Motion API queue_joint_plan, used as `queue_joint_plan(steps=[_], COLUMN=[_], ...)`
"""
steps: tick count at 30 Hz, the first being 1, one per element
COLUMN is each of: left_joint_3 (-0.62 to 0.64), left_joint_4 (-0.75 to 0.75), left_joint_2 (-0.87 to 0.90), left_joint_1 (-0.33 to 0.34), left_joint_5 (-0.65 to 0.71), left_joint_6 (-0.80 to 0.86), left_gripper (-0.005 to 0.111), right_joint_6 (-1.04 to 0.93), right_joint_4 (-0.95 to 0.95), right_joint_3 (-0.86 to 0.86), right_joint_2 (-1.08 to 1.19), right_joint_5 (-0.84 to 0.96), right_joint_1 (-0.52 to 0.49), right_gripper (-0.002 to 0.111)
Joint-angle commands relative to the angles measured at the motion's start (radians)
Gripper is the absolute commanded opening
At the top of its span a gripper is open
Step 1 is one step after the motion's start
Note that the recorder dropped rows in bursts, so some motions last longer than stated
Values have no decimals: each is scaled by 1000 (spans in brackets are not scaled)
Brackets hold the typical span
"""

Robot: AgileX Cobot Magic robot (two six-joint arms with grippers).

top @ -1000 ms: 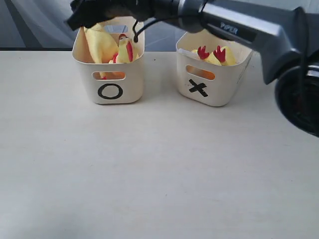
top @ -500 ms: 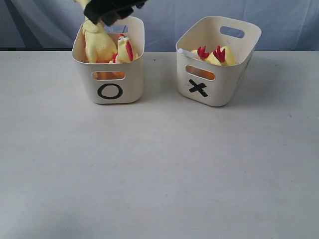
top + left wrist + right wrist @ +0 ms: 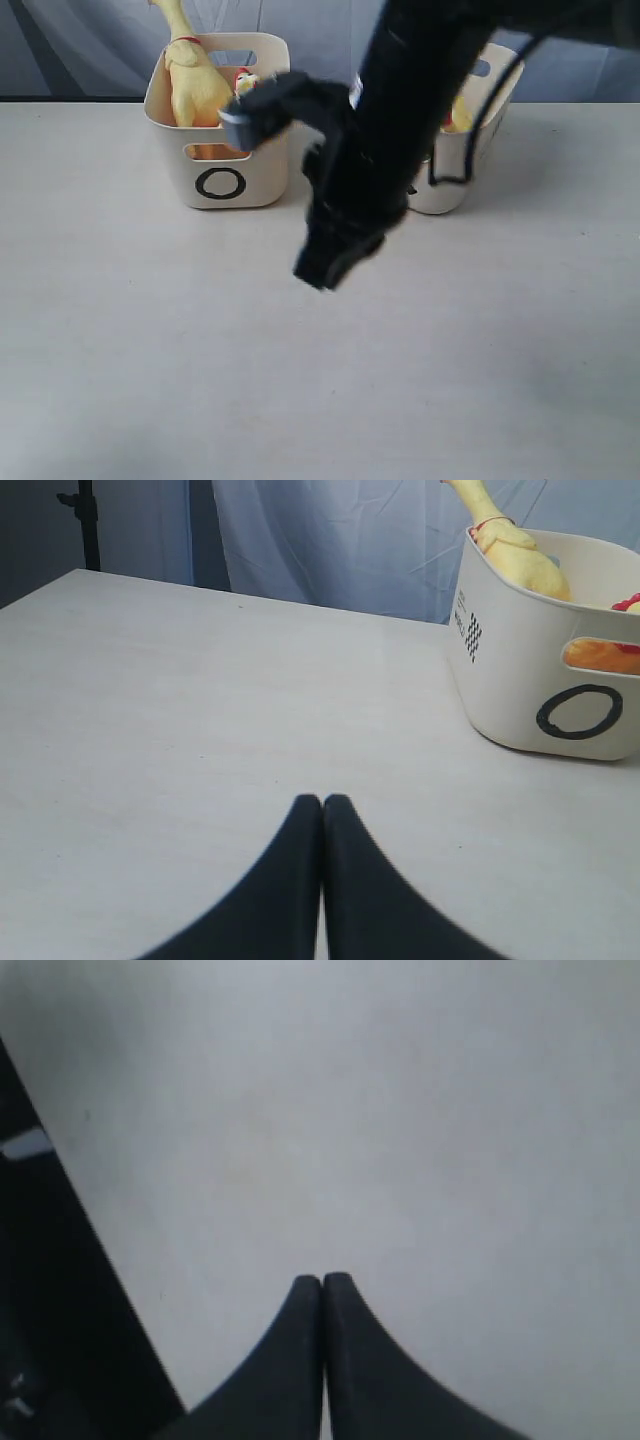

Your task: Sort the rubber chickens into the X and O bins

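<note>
The O bin stands at the back left of the table. A yellow rubber chicken is upright in it with its neck up, and a second chicken's red comb shows beside it. The X bin is mostly hidden behind my blurred right arm; a bit of yellow chicken shows in it. My right gripper hangs over the table's middle, shut and holding nothing. My left gripper is shut and empty, well above the table, in front and to the left of the O bin.
A blue-grey curtain hangs behind the table's back edge. The pale tabletop stretches bare in front of both bins. A dark stand rises past the table's far corner in the left wrist view.
My right arm has left the O bin and swung down in front of the X bin, over the table's middle. The chicken it carried now stands free in the O bin.
</note>
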Motion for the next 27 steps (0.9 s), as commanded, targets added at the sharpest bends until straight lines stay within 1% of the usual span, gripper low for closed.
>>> queue_joint_plan(steps=[1, 3, 4, 5, 7, 9, 11, 12, 14, 16, 18, 19, 22, 25, 27], left_joint_3=[-2, -2, -2, -2, -2, -2, -2, -2, -2, -2, -2, -2, -2, -2, -2], left_joint_4=[-5, -5, -5, -5, -5, -5, -5, -5, -5, -5, -3, -3, -5, -5, -5], left_joint_2=[2, 2, 2, 2, 2, 2, 2, 2, 2, 2, 2, 2, 2, 2, 2], left_joint_1=[-4, -4, -4, -4, -4, -4, -4, -4, -4, -4, -4, -6, -6, -6, -6], left_joint_5=[-5, -5, -5, -5, -5, -5, -5, -5, -5, -5, -5, -5, -5, -5, -5], left_joint_6=[-1, -1, -1, -1, -1, -1, -1, -1, -1, -1, -1, -1, -1, -1, -1], left_gripper=[0, 0, 0, 0, 0, 0, 0, 0, 0, 0, 0, 0, 0, 0, 0], right_joint_6=[41, 73, 124, 159, 216, 216, 256, 295, 341, 377, 445, 484, 534, 534, 534], right_joint_4=[-42, -59, -112, -188, -423, -636, -751, -786, -798, -792, -734, -707, -680, -682, -682], right_joint_3=[235, 307, 354, 380, 434, 481, 523, 544, 578, 612, 647, 667, 727, 792, 830], right_joint_2=[-149, -199, -227, -244, -279, -305, -338, -355, -379, -405, -474, -531, -727, -934, -1067], right_joint_5=[6, 6, 6, 6, 6, 6, 6, 6, 6, 6, 6, -58, -366, -702, -833], right_joint_1=[-5, -5, -5, -5, -5, -5, -5, -11, -26, -44, -73, -95, -179, -298, -399], right_gripper=[-1, -1, -1, -1, -1, -1, -1, -1, -1, -1, -1, -1, -1, -1, -1])
